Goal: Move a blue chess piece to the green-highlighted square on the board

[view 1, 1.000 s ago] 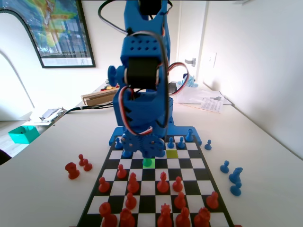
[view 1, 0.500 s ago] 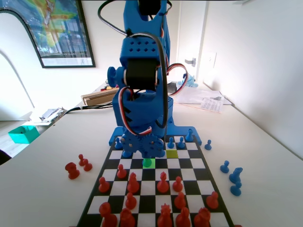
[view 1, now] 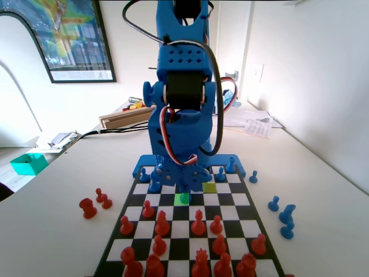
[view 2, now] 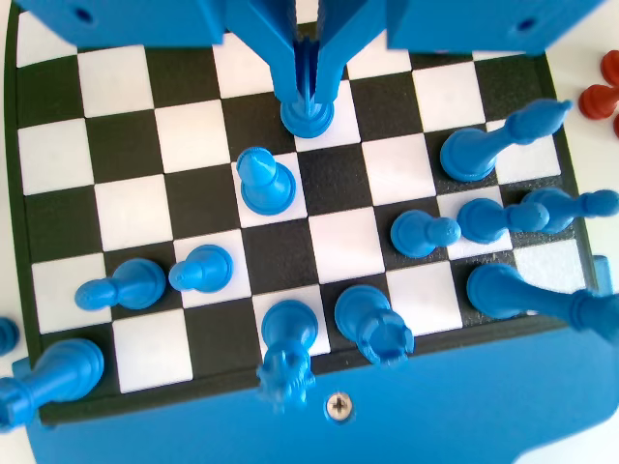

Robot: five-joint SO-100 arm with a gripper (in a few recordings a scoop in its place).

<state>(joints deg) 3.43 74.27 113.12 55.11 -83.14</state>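
Note:
The blue chess piece (view 2: pixel 308 118) is a small pawn standing upright on the board (view 2: pixel 338 246), directly under my gripper (view 2: pixel 309 89). The two jaws are pinched together on its head, so only its flared base shows. In the fixed view my gripper (view 1: pixel 183 187) hangs low at the far end of the board (view 1: pixel 226 199). There the blue chess piece (view 1: pixel 184 198) stands on the green-highlighted square (view 1: pixel 176 200), tinted green like the square.
Other blue pieces stand close by, the nearest a pawn (view 2: pixel 264 181). An olive square (view 1: pixel 209 187) lies just right of the green one. Red pieces (view 1: pixel 198 223) fill the near rows. Loose blue pieces (view 1: pixel 283 217) lie off the board's right side and red pieces (view 1: pixel 92 203) off its left.
The arm has swung a little to the right in the fixed view. The pawn on the green square has shifted slightly right with it.

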